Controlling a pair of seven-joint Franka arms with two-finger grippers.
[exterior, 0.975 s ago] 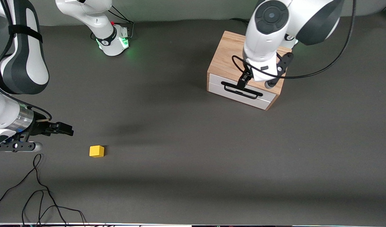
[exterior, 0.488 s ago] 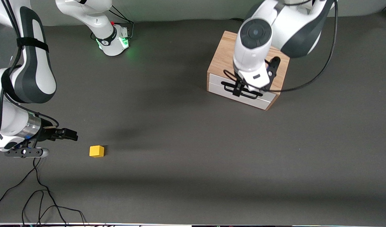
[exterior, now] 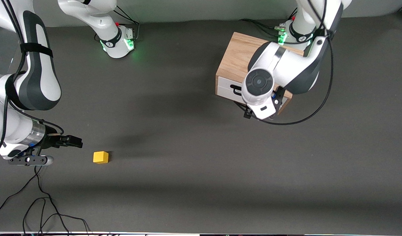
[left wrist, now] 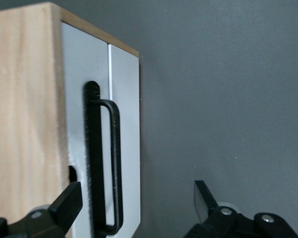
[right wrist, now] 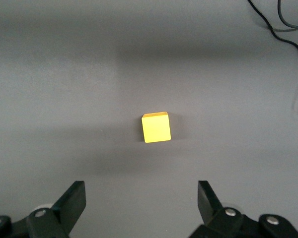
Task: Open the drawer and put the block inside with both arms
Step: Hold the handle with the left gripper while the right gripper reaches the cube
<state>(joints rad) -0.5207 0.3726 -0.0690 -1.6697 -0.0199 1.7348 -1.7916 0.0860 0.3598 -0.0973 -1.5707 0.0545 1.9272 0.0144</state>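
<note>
Clearly the work is split between the two arms: the drawer (exterior: 232, 90) sits shut in its oak cabinet (exterior: 235, 60) toward the left arm's end of the bench (exterior: 194, 183), while the block (exterior: 100, 157) lies alone on the bare surface toward the right arm's end, nearer the front camera than the cabinet and well apart from it. Each arm is posted at the thing closest to its own base, which I judge is why neither reaches across. The left pincer (left wrist: 139, 206) hangs in front of the white drawer face with its fingers spread wide; in the left wrist view the black wire handle (left wrist: 111, 163) falls within the gap, just beside one finger (left wrist: 67, 203), and no grip is made on it, so the pull has not yet begun. The right pincer (exterior: 68, 141) hovers high over the bench just beside the block, fingers (right wrist: 74, 201) wide apart and empty; the right wrist view shows the yellow cube centred ahead of the gap, untouched. That line-up looks like readiness for a pick once the drawer stands open.
</note>
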